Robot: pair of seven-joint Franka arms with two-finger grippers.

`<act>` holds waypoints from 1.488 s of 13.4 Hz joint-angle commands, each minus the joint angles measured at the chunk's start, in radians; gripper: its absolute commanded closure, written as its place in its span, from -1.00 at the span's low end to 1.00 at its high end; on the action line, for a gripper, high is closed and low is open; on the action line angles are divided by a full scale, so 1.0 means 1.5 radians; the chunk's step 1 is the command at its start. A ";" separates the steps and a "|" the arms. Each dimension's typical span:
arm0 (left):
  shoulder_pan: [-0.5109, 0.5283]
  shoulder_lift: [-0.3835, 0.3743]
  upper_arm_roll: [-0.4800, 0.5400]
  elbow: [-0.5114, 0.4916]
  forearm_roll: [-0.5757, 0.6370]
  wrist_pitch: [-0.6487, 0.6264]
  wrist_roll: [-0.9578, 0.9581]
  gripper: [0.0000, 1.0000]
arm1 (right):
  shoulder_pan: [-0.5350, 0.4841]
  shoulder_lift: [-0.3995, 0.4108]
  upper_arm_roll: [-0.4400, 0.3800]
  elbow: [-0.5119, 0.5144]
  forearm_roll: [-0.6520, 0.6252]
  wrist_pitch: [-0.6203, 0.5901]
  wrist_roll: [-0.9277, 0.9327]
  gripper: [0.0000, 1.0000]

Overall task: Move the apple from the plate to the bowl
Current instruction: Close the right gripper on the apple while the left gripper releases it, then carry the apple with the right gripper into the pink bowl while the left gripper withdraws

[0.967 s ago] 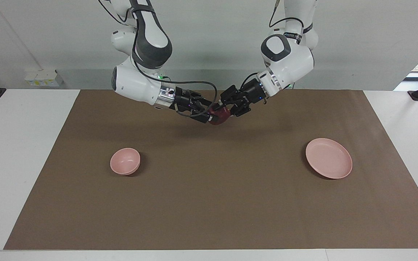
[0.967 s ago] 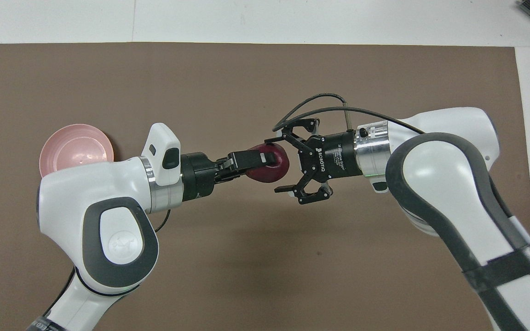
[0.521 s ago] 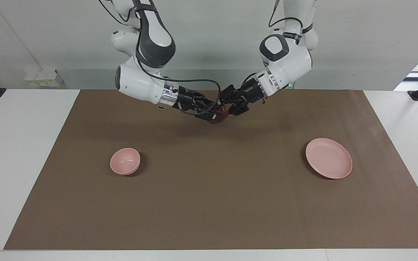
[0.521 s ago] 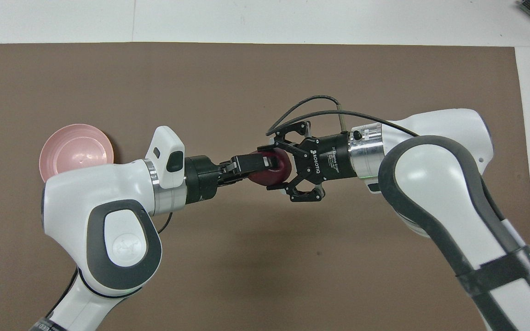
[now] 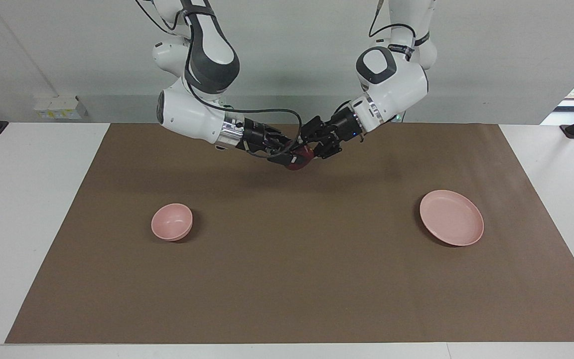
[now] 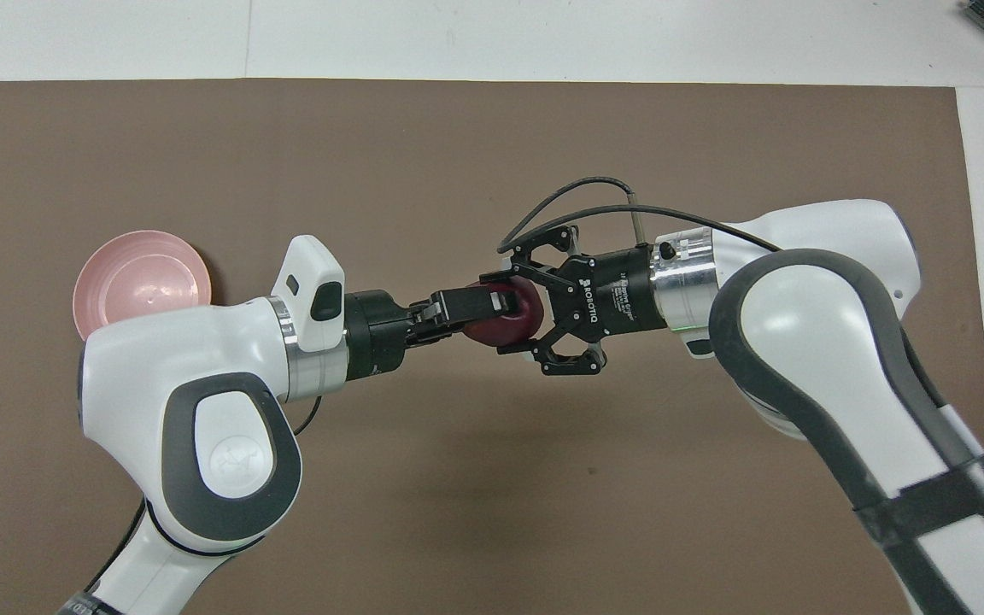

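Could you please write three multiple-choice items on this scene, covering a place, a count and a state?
1. Where is the apple?
A. On the plate
B. In the bowl
C. In the air between the two grippers

2. How many pink dishes stand on the brown mat?
A. One
B. Two
C. Three

3. What state is the plate in?
A. Empty
B. Holding the apple
C. Upside down

Answers:
1. C: the apple hangs over the middle of the mat, between the left gripper and the right gripper.
2. B: only the bowl and the plate are there.
3. A: the plate lies right way up with nothing on it.
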 commanded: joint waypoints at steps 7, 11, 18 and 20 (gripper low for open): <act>0.006 -0.004 0.014 0.006 0.083 0.008 -0.025 -1.00 | -0.109 0.004 0.000 0.022 -0.157 -0.124 -0.149 1.00; 0.043 -0.002 0.016 0.003 0.107 0.003 -0.026 -1.00 | -0.095 0.005 0.000 0.010 -0.372 -0.051 -0.259 1.00; 0.095 0.008 0.017 0.003 0.397 -0.011 -0.069 -1.00 | -0.134 0.027 -0.001 0.009 -0.623 0.010 -0.476 1.00; 0.114 0.009 0.018 0.009 0.475 -0.038 -0.069 -1.00 | -0.156 0.053 -0.001 0.015 -0.662 0.060 -0.552 1.00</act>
